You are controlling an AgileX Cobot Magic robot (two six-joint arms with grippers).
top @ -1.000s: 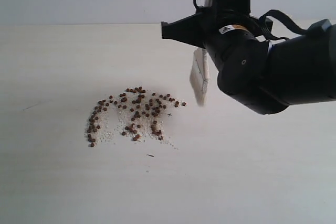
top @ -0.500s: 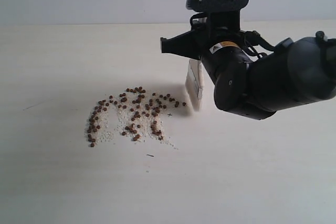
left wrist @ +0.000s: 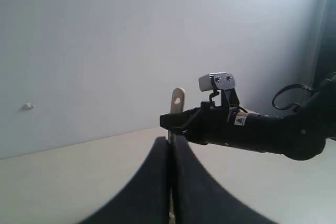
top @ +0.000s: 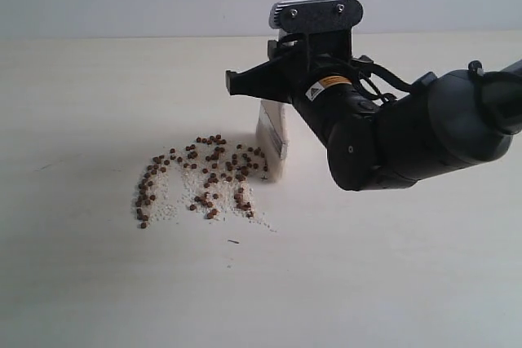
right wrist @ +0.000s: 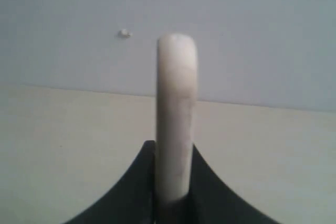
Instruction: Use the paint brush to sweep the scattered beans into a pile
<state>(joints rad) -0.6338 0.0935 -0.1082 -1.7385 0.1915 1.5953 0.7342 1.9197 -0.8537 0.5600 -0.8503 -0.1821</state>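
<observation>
exterior view: right gripper [top: 273,87] clenched on brush [top: 272,138], bristles [top: 274,165] below it beside the beans [top: 214,177]; a hard stroke could scatter them.

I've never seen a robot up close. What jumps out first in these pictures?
A bulky black arm reaches in from the right, its pincer clamped on a paint brush held bristles-down. The bristles sit at the right edge of a scatter of reddish-brown beans and white grains on the pale table.
</observation>
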